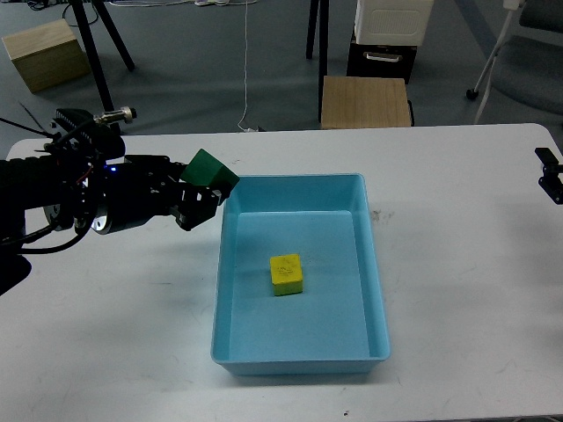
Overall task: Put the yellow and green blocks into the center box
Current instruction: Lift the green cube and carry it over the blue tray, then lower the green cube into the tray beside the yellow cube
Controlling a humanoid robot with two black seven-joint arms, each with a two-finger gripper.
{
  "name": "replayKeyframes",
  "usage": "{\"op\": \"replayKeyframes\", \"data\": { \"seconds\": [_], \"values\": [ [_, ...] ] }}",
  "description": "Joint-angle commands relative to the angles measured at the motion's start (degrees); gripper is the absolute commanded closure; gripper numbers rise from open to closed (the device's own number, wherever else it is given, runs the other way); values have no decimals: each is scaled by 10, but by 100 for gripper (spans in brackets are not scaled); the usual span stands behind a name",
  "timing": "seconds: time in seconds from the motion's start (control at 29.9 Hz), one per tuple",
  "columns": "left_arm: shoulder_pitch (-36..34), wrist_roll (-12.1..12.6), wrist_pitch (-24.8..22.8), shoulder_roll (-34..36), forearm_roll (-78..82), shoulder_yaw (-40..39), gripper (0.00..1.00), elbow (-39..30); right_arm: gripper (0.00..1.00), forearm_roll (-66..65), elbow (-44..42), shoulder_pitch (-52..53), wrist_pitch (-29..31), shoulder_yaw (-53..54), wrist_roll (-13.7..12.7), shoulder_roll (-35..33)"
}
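Note:
A light blue box (299, 352) sits in the middle of the white table. A yellow block (287, 273) lies inside it, near the centre. My left gripper (204, 187) is shut on a green block (211, 170) and holds it in the air just beyond the box's upper left corner. My right gripper (552, 176) shows only as a small dark part at the right edge of the view, and its fingers cannot be told apart.
The white table (457, 264) spans the view. Beyond its far edge stand a wooden stool (365, 101), a black tripod leg (98, 66), a cardboard box (46, 53) and a chair base (519, 44).

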Motion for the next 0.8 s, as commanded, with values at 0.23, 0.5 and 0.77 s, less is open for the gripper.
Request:
{"op": "replayKeyframes", "data": {
  "seconds": [0.23,0.5,0.77],
  "values": [
    [-55,4,0,-80,143,111,56,9,0,-23,-1,0,-1,2,0,5],
    [-57,6,0,-113,143,154,56,18,0,-23,-1,0,0,2,0,5],
    [-56,8,0,-159,143,193,56,65,0,-23,0,0,0,4,0,3]
  ]
}}
